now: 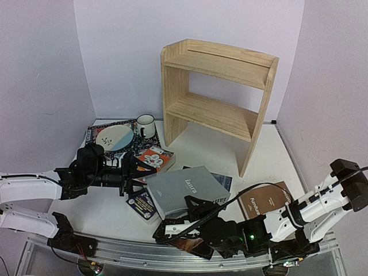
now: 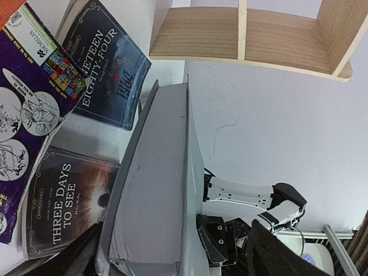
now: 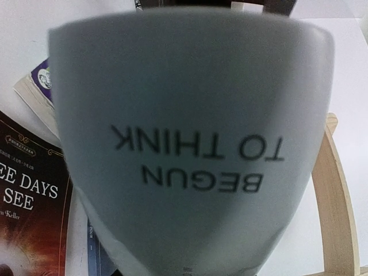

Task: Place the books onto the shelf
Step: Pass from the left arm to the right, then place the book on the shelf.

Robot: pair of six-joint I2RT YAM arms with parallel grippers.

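Note:
The grey book (image 1: 184, 188) is tilted up off the table between my two grippers. My left gripper (image 1: 133, 172) stands open around its left edge, fingers apart from the covers (image 2: 172, 259). My right gripper (image 1: 198, 206) is shut on its near right corner; one of its fingers (image 2: 217, 241) presses the cover. The grey cover (image 3: 190, 144) fills the right wrist view and hides those fingers. Under it lie the purple (image 1: 142, 204), dark blue (image 2: 106, 69) and "Three Days to See" (image 2: 66, 207) books. An orange book (image 1: 155, 158) and a brown one (image 1: 270, 201) lie alongside. The pine shelf (image 1: 218, 86) stands behind, bare.
A patterned placemat (image 1: 95, 133) at the back left carries a plate (image 1: 115, 137) and a white mug (image 1: 145, 125). Lilac walls close in the table on three sides. The right arm's cable (image 1: 259, 187) loops over the brown book.

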